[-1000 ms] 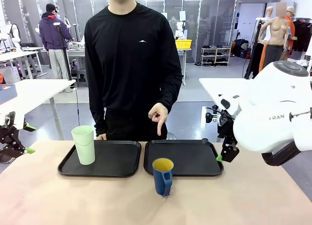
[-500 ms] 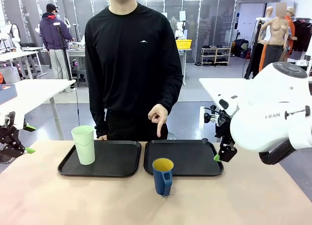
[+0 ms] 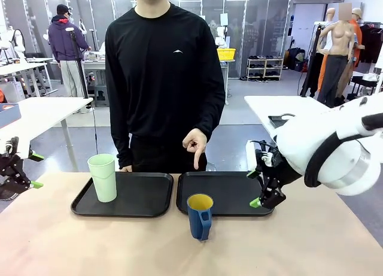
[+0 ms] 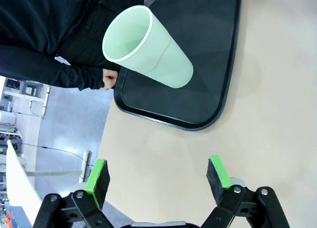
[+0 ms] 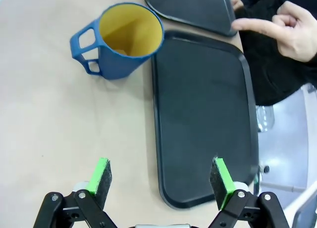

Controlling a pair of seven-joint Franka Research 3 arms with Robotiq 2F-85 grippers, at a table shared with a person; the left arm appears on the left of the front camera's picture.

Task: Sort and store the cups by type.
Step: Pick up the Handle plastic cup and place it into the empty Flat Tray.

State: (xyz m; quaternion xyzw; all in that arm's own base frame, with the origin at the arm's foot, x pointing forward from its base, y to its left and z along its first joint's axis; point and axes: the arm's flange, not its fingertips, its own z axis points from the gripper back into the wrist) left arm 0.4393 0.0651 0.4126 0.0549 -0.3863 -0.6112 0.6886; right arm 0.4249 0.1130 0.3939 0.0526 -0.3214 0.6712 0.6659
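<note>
While the tumbler tapers smoothly, the mug is squat and handled

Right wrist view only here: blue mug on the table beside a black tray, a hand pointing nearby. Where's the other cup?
Observer: The mint tumbler stands upright on the left tray, near its left end.
Operator: Is the left arm on it?
Observer: No. The left gripper is open over bare table, off that tray's corner and apart from the tumbler.
Operator: Anything else near that tray?
Observer: The person's other hand sits closed at the tray's far edge, behind the tumbler and not touching it.
</note>
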